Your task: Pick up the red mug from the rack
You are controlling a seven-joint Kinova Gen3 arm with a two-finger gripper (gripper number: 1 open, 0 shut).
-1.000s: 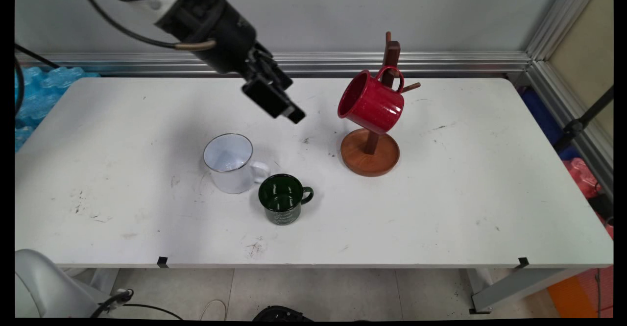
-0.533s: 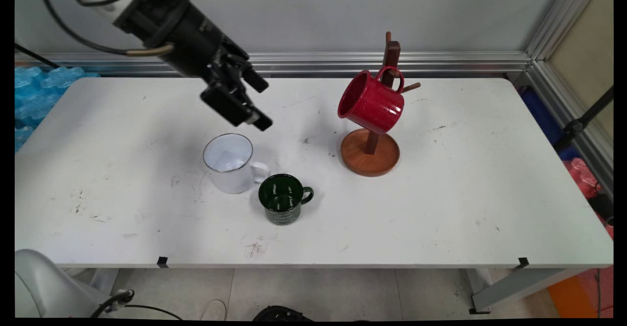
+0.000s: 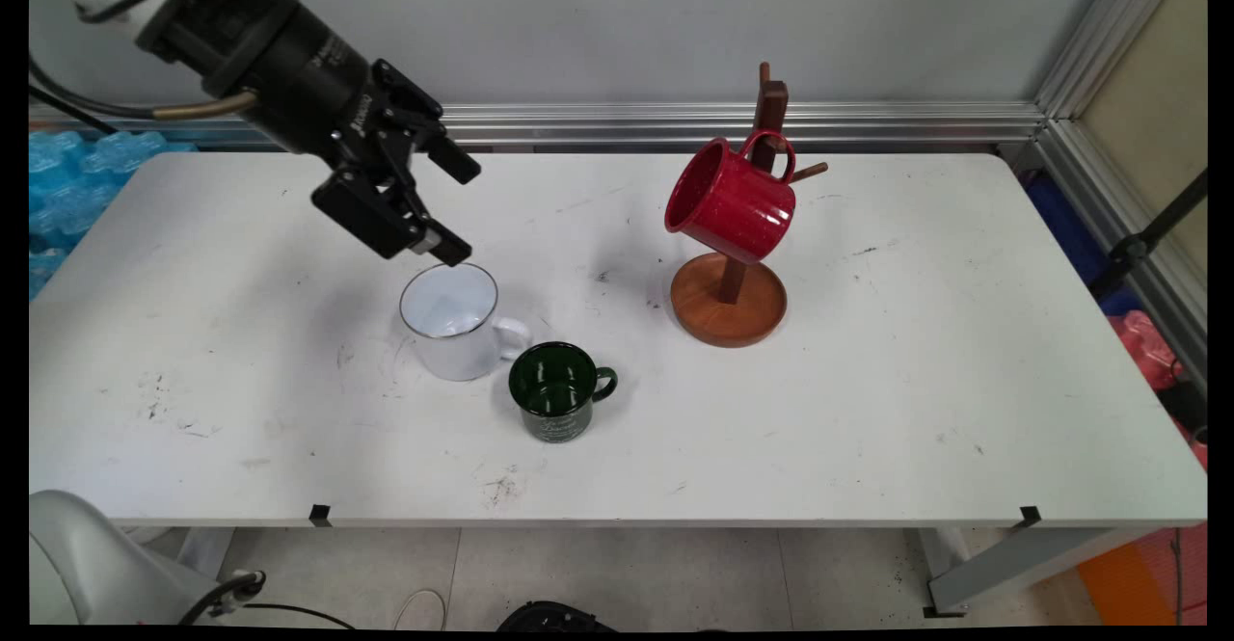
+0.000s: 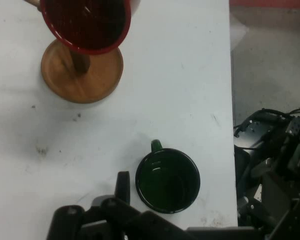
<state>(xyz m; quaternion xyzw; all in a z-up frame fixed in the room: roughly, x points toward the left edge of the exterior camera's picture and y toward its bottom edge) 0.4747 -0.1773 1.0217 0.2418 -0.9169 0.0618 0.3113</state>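
Over the white table [image 3: 868, 410] the arm slants down; empty jaws wide above the white mug [image 3: 453, 321].

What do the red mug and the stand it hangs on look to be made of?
The red mug looks like enamelled metal: glossy, faintly speckled, with a thin rolled rim. That is a guess from the sheen. The stand looks like wood with a smooth brown finish, a round base and pegs.

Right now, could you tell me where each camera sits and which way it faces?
Main view: fixed above the table's near side, facing the wall; shows the arm, the gripper open above the white mug.
Hand view: on the hand, looking down past its linkage at the table.
Shared: green mug, red mug, wooden stand.
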